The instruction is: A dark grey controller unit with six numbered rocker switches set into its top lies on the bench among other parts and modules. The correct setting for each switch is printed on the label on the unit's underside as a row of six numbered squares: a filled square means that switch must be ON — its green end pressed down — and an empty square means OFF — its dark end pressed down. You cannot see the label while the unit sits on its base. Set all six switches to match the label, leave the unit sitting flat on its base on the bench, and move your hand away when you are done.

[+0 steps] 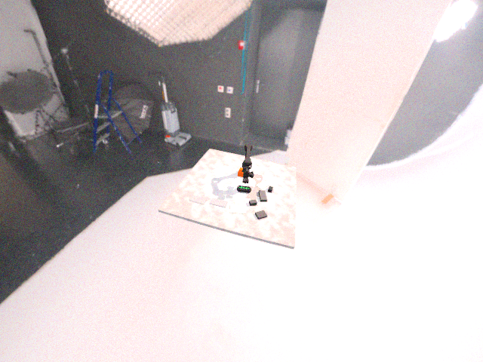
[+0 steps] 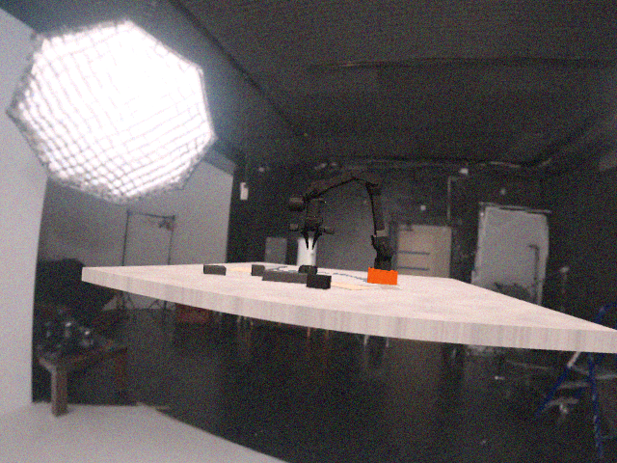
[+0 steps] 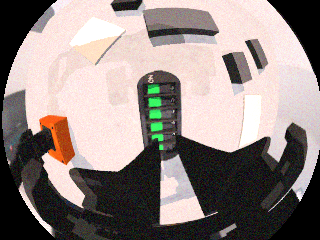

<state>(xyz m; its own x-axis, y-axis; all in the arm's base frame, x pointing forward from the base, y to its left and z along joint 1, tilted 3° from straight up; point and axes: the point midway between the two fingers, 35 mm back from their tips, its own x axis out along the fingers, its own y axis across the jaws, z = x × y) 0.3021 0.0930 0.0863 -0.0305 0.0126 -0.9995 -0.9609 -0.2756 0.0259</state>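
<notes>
The dark grey controller unit (image 1: 244, 188) (image 2: 307, 269) (image 3: 170, 78) sits on its base on the bench. In the wrist view its switch row runs from the middle down towards my fingers. Green shows on the left half of each switch, on the side of the ON mark. The lowest switch is partly covered by a finger, and which ends are pressed down is hard to tell. The underside label is hidden. My gripper (image 1: 245, 181) (image 2: 310, 248) (image 3: 167, 141) hangs above the unit, pointing down. Its fingertips are a narrow gap apart with nothing held between them.
An orange block (image 1: 240, 172) (image 2: 382, 276) (image 3: 61, 140) stands at the arm's base. A long grey module (image 1: 263, 195) (image 2: 283, 275) (image 3: 180, 22) and several smaller dark modules lie around the unit. Pale flat cards, one a white strip (image 3: 251, 120), lie on the bench (image 1: 272, 234) (image 2: 348, 311).
</notes>
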